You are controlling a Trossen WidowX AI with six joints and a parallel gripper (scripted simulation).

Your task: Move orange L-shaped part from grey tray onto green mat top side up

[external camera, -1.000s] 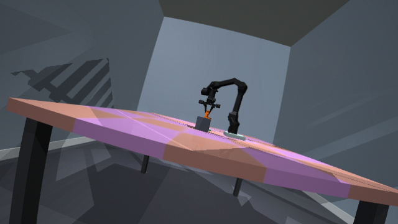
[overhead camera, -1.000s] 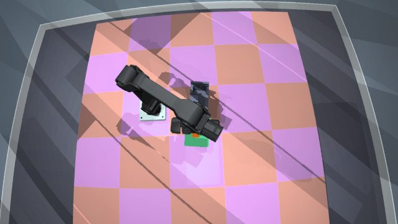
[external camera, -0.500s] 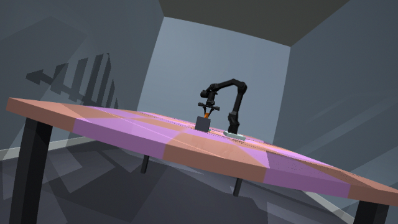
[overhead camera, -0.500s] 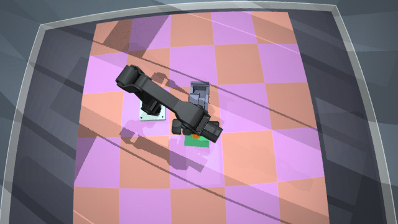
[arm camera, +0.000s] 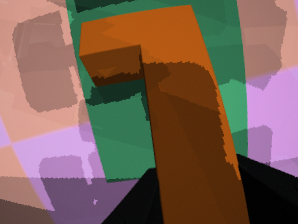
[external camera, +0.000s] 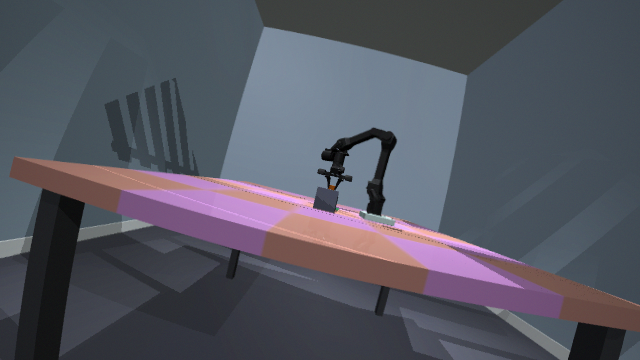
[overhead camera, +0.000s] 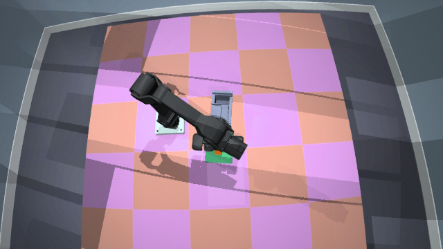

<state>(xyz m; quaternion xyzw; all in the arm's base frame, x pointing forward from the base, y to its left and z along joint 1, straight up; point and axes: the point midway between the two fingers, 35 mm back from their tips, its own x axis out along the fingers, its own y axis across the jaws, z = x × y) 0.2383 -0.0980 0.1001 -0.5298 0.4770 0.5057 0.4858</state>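
The orange L-shaped part [overhead camera: 218,152] [external camera: 332,188] [arm camera: 170,35] is held over the green mat [overhead camera: 219,160] [arm camera: 122,162]. In the wrist view its L-shaped end points away from the fingers and its shadow falls on the mat. My gripper [external camera: 332,186] [arm camera: 194,171] is shut on the other end of its long bar, with a black finger on each side. In the top view the arm hides the fingers and most of the part. The exact height and tilt of the part are hard to tell. The grey tray [overhead camera: 222,92] [external camera: 326,200] shows no orange in the visible portion of its pocket.
The tray stands beside the mat, its near portion hidden under the arm in the top view. The arm's pale base plate [overhead camera: 169,131] [external camera: 377,218] is fixed to the checkered table [overhead camera: 273,117] [external camera: 200,215]. Dark shadows cross the table and mat.
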